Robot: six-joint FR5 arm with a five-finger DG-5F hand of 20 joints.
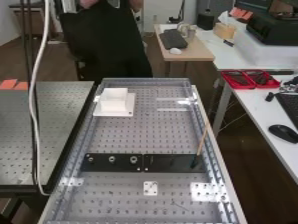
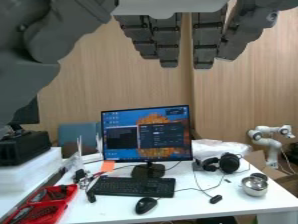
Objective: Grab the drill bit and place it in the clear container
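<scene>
In the wrist view my hand (image 2: 167, 42) hangs with straight, spread fingers and nothing held against them. On the bench in the high view lies a black bar (image 1: 173, 163) with several round metal fittings (image 1: 112, 159) in its left half. A thin brown stick with a dark lower end (image 1: 201, 140) leans at the bar's right end; whether it is the drill bit I cannot tell. A pale square box (image 1: 115, 100) sits on a flat base at the bench's far left; whether it is clear I cannot tell.
The perforated bench plate (image 1: 126, 135) has raised metal rails along its sides. A second perforated table (image 1: 46, 130) stands at left. Side desks hold red trays (image 1: 249, 79), a monitor (image 2: 146, 134), a keyboard (image 2: 133, 186), a mouse (image 2: 146, 205) and a metal bowl (image 2: 254, 185).
</scene>
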